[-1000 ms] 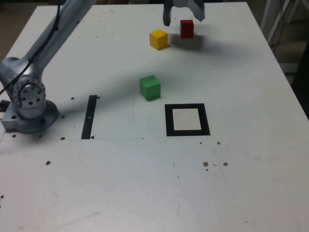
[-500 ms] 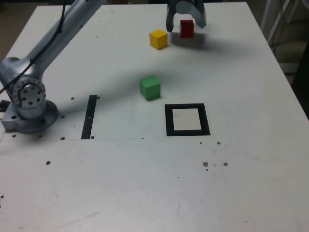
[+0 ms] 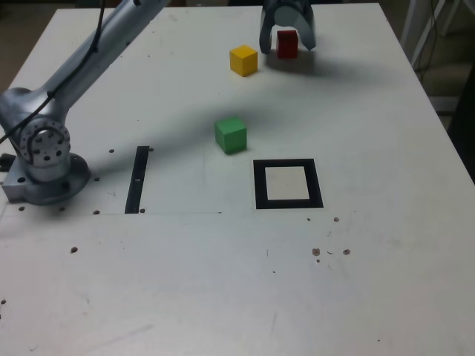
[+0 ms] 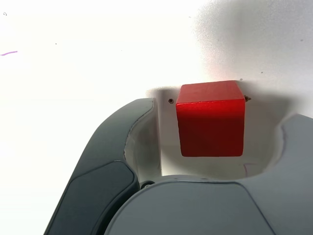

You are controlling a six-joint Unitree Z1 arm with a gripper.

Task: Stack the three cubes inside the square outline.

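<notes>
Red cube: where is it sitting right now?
In the exterior view the red cube sits on the table's far side, between the open pincer's fingers, with the yellow cube just to its left in that view.

Arm base (image 3: pixel 44 159) is bolted at the 9 o'clock edge of the exterior view. 1 long grey link (image 3: pixel 96 52) rises from it and reaches toward 1 o'clock, ending out of frame at the top. Gripper (image 3: pixel 286 37) hangs low at 12 o'clock, pointing downward. Its 2 jaws stand spread apart. Wrist view confirms a clear gap inside each finger (image 4: pixel 115 156); neither pad presses on anything.
</notes>
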